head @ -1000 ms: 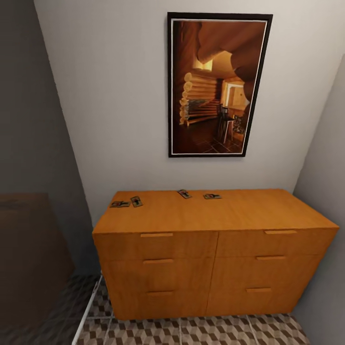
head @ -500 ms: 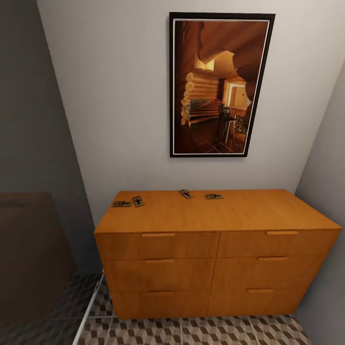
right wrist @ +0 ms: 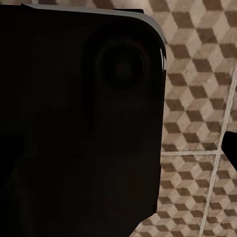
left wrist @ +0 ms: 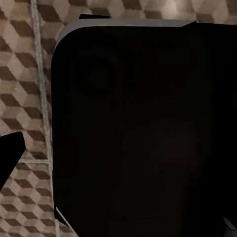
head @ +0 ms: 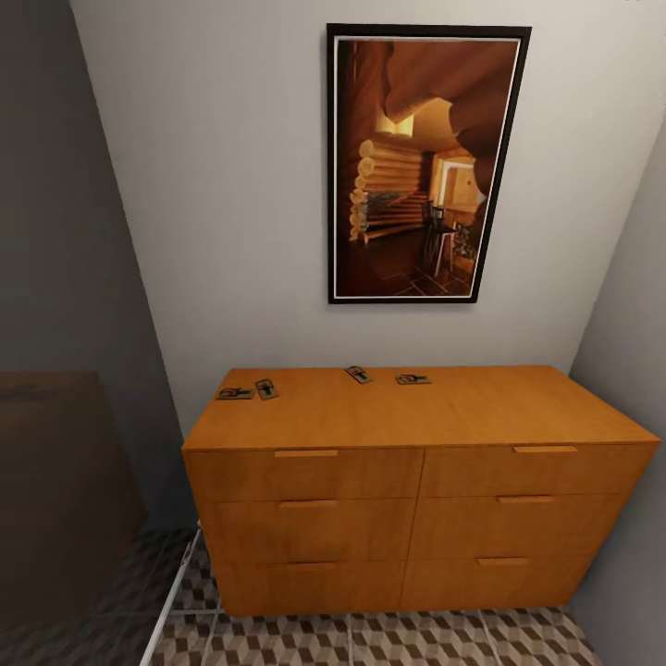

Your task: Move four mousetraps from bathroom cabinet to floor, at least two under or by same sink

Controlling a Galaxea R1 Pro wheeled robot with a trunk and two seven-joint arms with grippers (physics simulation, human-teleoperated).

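A: Mousetraps (head: 266,388): I see four on the cabinet (head: 407,435) top, along its back edge, under the picture (head: 421,162).
B: Fingers?
A: Can't tell, either side; wrist cams show dark bodywork over floor tiles (left wrist: 24,98).

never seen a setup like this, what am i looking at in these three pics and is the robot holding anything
These are simulator renders from one wheeled robot with two arms. The large picture comes from a camera on its head, looking forward and down. It faces a wide orange-brown wooden cabinet with drawers, standing against a pale wall under a dark-framed picture of a log interior. On the cabinet's flat top lie four small flat tan mousetraps: two side by side near the left back corner and two further right near the back edge.

The other two pictures come from cameras on the wrists. Each looks down at a large black part of the robot's body over the cube-patterned tiled bathroom floor. Nothing held is visible, and neither end effector can be judged.
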